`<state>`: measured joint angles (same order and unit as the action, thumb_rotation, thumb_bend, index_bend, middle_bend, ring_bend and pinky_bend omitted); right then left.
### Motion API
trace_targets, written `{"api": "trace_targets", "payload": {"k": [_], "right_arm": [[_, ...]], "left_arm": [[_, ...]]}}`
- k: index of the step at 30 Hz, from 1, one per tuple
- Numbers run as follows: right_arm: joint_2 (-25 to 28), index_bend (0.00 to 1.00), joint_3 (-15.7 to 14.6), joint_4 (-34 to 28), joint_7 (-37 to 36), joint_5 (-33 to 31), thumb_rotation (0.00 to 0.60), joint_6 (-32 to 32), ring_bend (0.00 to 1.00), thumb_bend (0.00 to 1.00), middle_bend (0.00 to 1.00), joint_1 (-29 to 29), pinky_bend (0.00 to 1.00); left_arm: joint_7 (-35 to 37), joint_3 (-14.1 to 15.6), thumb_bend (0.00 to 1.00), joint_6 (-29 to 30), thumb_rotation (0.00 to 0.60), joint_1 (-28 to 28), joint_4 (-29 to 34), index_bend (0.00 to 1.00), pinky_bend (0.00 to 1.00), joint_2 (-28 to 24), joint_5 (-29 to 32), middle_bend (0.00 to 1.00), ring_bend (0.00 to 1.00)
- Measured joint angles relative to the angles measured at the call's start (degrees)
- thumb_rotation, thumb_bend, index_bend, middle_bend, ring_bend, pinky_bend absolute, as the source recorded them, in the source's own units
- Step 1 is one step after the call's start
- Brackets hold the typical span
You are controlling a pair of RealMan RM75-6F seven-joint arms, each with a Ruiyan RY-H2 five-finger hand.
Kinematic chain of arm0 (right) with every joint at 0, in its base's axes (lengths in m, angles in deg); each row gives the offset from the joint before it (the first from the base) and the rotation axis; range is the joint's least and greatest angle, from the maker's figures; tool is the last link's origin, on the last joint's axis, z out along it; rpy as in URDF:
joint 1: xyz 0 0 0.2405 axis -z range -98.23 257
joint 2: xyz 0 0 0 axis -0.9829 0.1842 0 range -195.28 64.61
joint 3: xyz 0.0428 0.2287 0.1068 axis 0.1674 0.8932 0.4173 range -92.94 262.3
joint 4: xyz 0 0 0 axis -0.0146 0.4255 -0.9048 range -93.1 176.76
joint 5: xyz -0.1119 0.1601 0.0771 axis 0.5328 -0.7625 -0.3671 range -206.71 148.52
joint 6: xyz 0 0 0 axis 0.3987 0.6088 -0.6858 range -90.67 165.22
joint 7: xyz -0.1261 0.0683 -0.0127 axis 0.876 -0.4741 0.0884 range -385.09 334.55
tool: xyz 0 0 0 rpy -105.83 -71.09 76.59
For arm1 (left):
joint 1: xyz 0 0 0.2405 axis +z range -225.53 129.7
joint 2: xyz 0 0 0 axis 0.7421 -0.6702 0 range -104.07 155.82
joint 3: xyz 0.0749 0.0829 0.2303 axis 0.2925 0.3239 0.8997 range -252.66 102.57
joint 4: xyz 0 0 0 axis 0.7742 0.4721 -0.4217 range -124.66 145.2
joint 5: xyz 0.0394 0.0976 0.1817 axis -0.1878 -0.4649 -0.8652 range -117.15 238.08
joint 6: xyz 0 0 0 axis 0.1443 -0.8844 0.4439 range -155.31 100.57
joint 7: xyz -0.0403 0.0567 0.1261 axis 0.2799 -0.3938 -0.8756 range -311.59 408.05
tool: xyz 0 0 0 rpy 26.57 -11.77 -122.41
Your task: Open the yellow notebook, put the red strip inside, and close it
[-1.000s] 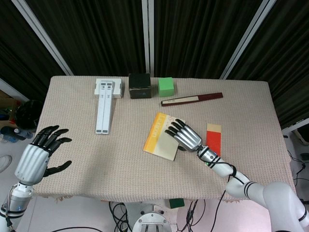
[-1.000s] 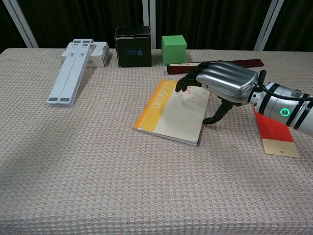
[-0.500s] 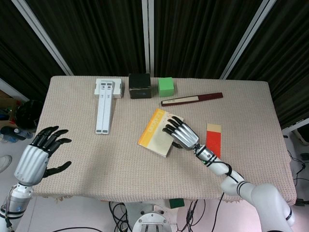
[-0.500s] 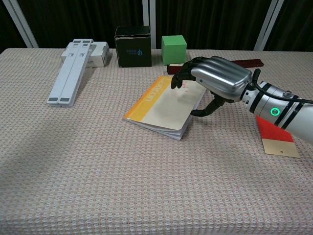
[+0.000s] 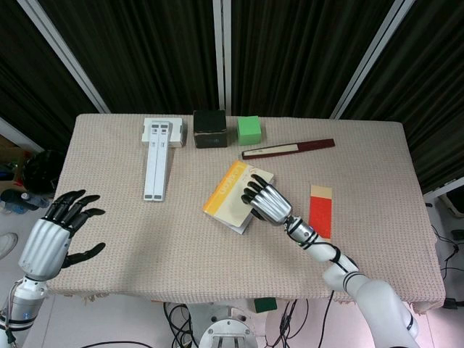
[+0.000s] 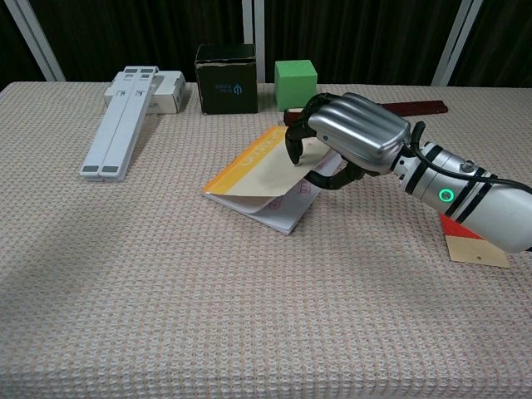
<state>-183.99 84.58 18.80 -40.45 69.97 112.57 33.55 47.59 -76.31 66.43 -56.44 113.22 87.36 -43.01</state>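
Chest view shows my right hand [image 6: 353, 137] pinching the yellow notebook's [image 6: 258, 170] cover, lifting it slightly. Red strip [image 5: 320, 214] lies just beside. My left hand [image 5: 54, 235] hovers spread, empty.

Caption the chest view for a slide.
Right hand lifts the yellow notebook's cover; the red strip waits beside it.

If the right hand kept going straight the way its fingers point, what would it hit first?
Judging by the head view, the right hand, which holds the notebook cover, points up-left. Past the notebook lies bare table, then probably the white stand, though depth is unclear.
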Motion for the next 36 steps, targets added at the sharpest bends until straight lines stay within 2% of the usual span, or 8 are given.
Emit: {"api": "trace_targets", "payload": {"k": [7,17,25,30,36], "right_arm": [[-3.03,0.54,-2.04,5.77,-2.53,0.7,0.6,0.89,0.32,0.37,0.45,0.43,0.23],[-3.72,0.54,-3.94,8.37,-3.33,0.97,0.6,0.41,0.32,0.37,0.44,1.37,0.23],[-5.0,0.45,-4.33,9.6,-0.78,0.85,0.6,0.32,0.3,0.37,0.41,0.97,0.15],[-6.04,0.42,-3.76,10.05,0.69,-0.12,0.6,0.34,0.26,0.37,0.38,0.99,0.14],[-6.4,0.41,-3.13,9.7,1.16,-1.06,0.6,-0.06,0.25,0.21,0.36,0.66,0.13]], "left_arm": [[0.11,0.2,0.03,0.3,0.6,0.34,0.11,0.34,0.17,-0.19,-0.13,0.22,0.13],[0.12,0.37,0.03,-0.64,0.6,0.07,0.61,0.34,0.17,-0.49,-0.21,0.22,0.13],[0.29,0.59,0.03,-1.03,0.6,-0.03,1.19,0.35,0.17,-1.04,-0.4,0.22,0.13],[0.25,0.84,0.03,-0.71,0.6,0.35,1.33,0.35,0.17,-1.27,-0.51,0.22,0.13],[0.16,0.96,0.03,-0.44,0.6,0.57,1.32,0.35,0.17,-1.25,-0.8,0.22,0.13]]}}
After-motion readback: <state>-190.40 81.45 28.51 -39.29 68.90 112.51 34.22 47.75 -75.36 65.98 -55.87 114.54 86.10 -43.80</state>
